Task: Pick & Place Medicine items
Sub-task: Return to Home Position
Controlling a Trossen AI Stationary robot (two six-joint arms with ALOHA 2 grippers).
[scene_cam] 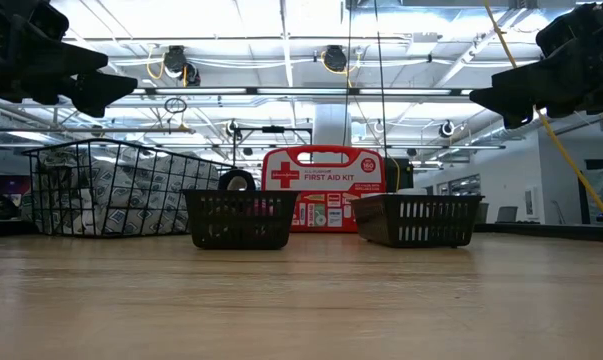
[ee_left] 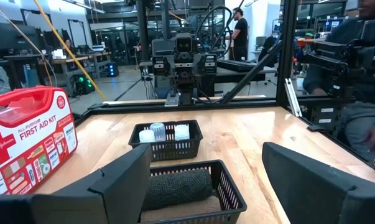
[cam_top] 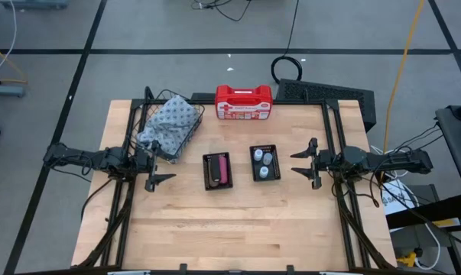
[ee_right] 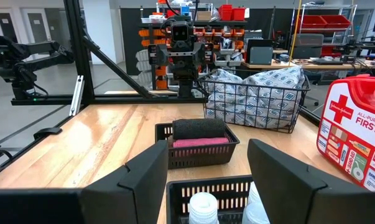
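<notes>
1. A workshop hall with ceiling lights and storage racks stands behind a pale wooden desk (cam_top: pixel 230 221).
2. The left end effector (cam_top: pixel 163 162) hangs above the desk with its fingers spread wide, gripping nothing. The right end effector (cam_top: pixel 295 163) faces it from the opposite side, narrower but also empty.
3. Just ahead of the left end effector sits a black mesh basket (cam_top: pixel 206 172). It holds three of the medicine items: a tan bandage roll on the side nearer that end effector, a black one and a pink bandage roll (ee_right: pixel 201 143) touching it.
4. Just ahead of the right end effector sits a second mesh basket (cam_top: pixel 254 164) with small white bottles (ee_right: pixel 203 208) standing inside.
5. The rolls look light and soft and would probably give under the fingers, so a hold across the middle seems best. The bottles look light, stiff and smooth, likely to slip or tip. Gripping the body below the cap seems safest.
6. Out beyond the left end effector, towards the desk's rear, a wire basket (cam_top: pixel 193 126) holds a patterned cloth (cam_top: pixel 167 122). A red first-aid case (cam_top: pixel 244 101) stands beside it.
</notes>
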